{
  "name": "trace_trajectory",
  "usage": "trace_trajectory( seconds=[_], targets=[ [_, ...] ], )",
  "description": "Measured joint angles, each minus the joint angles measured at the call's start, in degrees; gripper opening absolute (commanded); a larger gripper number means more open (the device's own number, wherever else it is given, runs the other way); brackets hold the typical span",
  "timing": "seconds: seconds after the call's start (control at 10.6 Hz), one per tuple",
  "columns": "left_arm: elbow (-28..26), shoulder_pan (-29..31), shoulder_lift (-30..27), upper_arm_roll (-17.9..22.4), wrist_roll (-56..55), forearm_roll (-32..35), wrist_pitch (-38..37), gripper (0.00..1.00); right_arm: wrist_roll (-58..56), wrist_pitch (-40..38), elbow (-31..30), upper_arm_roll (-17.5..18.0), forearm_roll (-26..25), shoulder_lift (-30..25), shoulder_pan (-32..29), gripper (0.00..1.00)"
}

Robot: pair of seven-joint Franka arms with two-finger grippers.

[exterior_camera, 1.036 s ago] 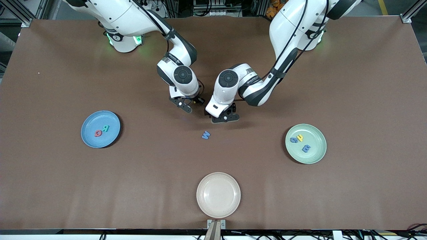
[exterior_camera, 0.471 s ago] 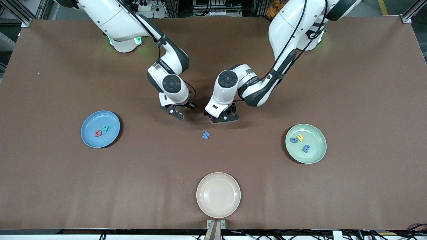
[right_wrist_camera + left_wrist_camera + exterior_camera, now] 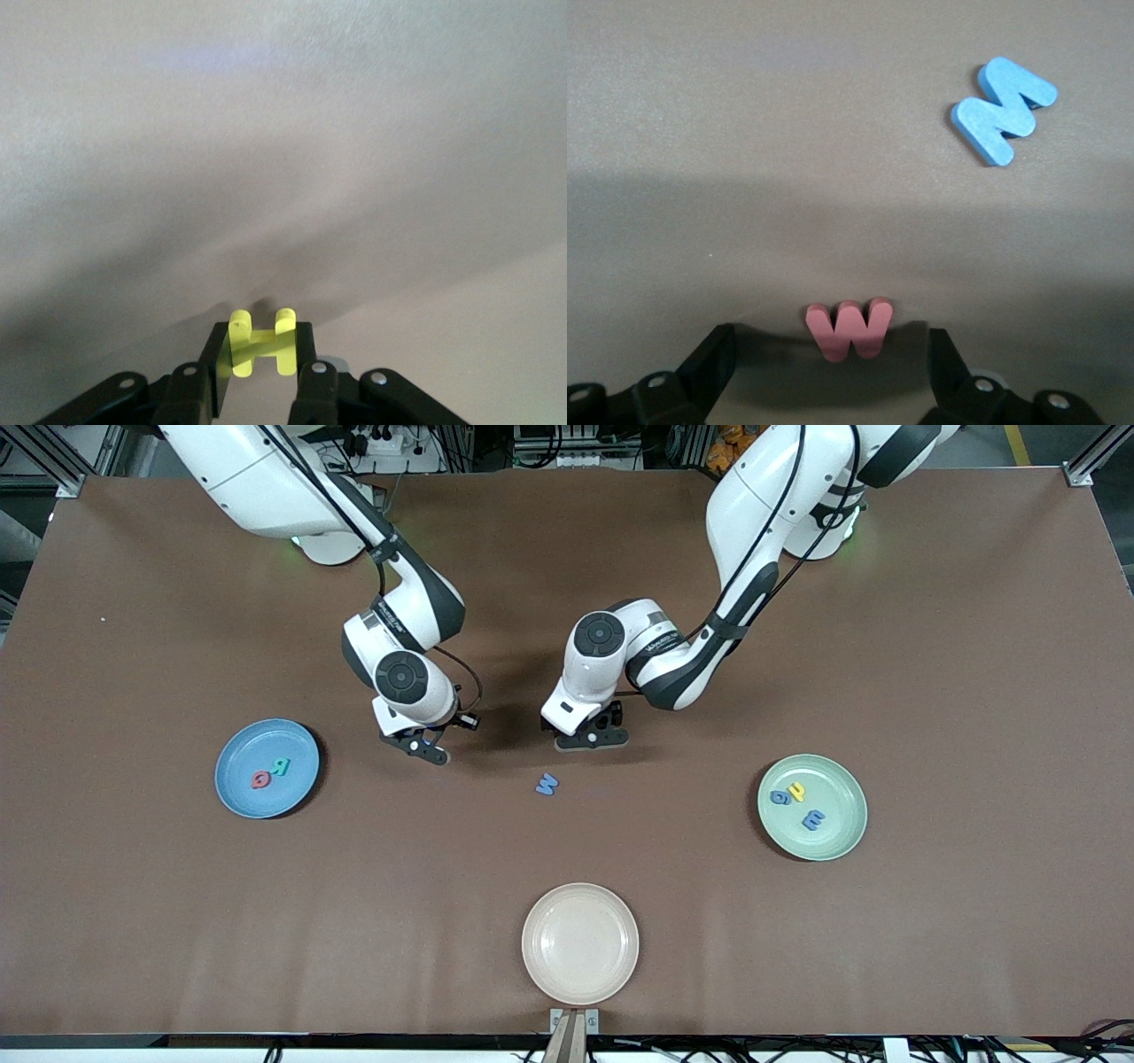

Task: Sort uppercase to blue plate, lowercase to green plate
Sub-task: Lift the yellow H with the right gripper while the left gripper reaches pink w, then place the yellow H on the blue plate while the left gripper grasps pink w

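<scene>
My right gripper [image 3: 260, 356] is shut on a yellow H [image 3: 261, 341]. In the front view the right gripper [image 3: 418, 745] hangs over bare table between the blue plate [image 3: 248, 748] and a light-blue M [image 3: 547, 784]. The plate holds a red Q [image 3: 260, 779] and a teal R [image 3: 280, 766]. My left gripper [image 3: 592, 735] is low over the table, farther from the camera than the M. It stands open with a red w [image 3: 849, 328] lying between its fingers [image 3: 713, 359]; the M [image 3: 1003, 108] shows there too. The green plate [image 3: 833, 779] holds a blue g [image 3: 780, 797], yellow h [image 3: 798, 790] and blue m [image 3: 812, 819].
A cream plate [image 3: 579, 943] with nothing on it sits at the table's edge nearest the camera, in the middle. The brown table top [image 3: 930, 646] spreads wide toward both ends.
The right arm has carried the yellow H away from the middle toward the blue plate. The left gripper has stayed over the red w, shifting only slightly.
</scene>
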Motion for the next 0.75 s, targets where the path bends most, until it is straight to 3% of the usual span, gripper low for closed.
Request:
trace_trajectory(
  seconds=[0.38,0.75],
  targets=[
    [0.36,-0.01,0.0,0.03,0.0,0.25,0.09,0.94,-13.95,-6.62,1.44,-3.38,-0.33,-1.74,-3.3,0.27],
    [0.42,-0.58,0.0,0.03,0.0,0.28,0.1,0.85,-35.98,-12.82,5.12,-13.77,-0.46,-3.22,-4.91,0.27]
  ],
)
